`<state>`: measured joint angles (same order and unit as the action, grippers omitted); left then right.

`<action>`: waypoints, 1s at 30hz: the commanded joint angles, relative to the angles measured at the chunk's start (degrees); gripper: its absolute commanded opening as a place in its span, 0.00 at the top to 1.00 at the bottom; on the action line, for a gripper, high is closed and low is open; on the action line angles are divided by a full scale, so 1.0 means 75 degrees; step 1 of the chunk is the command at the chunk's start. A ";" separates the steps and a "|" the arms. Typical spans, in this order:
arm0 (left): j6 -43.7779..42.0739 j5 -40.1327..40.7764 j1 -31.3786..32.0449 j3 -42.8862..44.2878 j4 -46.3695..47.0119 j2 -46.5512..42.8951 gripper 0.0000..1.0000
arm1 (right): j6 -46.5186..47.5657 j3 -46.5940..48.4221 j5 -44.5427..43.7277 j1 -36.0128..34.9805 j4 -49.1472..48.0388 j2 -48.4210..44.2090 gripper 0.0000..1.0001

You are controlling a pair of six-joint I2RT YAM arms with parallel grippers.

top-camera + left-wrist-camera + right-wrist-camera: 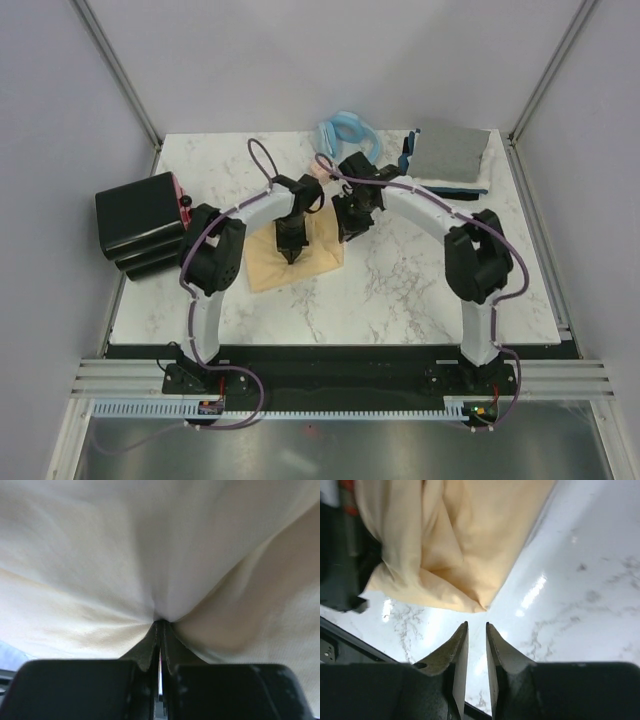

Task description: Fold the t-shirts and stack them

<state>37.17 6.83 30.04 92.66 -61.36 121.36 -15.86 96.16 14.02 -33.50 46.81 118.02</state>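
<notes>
two dark fingers of my left claw [160, 624] are shut tight on a pinch of the pale yellow t-shirt [150, 545], and the cloth fills that whole view. my right claw [476, 626] has only a thin gap between its fingers and nothing in it. it hangs over the marble table [580, 580], just beside a pointy corner of that shirt. the shirt lies folded and mostly flat, left of the middle of the table, between my two arms. the grey t-shirt [450, 148] lies folded at the far right. i think the right claw should open wider, go low and grab that corner, not bare table. then both claws can lift together so the fold comes out flat.
</notes>
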 commanded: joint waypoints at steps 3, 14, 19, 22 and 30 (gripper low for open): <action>-0.0631 0.0085 0.0997 -0.1151 0.0130 -0.0841 0.98 | -0.0241 -0.0422 -0.0849 0.0177 0.0228 -0.2012 0.71; -0.0959 -0.0137 0.2357 -0.1621 0.1009 -0.1334 0.98 | -0.1155 -0.1746 -0.1623 0.0388 0.0240 -0.2962 0.53; -0.1171 -0.0196 0.2709 -0.1819 0.1268 -0.1544 0.98 | -0.1389 -0.2449 -0.1694 0.0400 0.0216 -0.3044 0.52; -0.0786 0.0295 0.2709 -0.2054 0.1233 -0.2080 0.98 | -0.1320 -0.2777 -0.1717 0.0435 -0.0158 -0.3091 0.52; 0.0060 0.1244 0.1972 -0.2441 0.1092 -0.4028 0.84 | -0.0933 -0.2743 -0.1121 0.0657 -0.1400 -0.2156 0.47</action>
<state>33.47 10.66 48.25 74.35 -53.58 98.39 -24.16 74.19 3.25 -29.26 42.68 98.02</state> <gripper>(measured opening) 0.128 0.515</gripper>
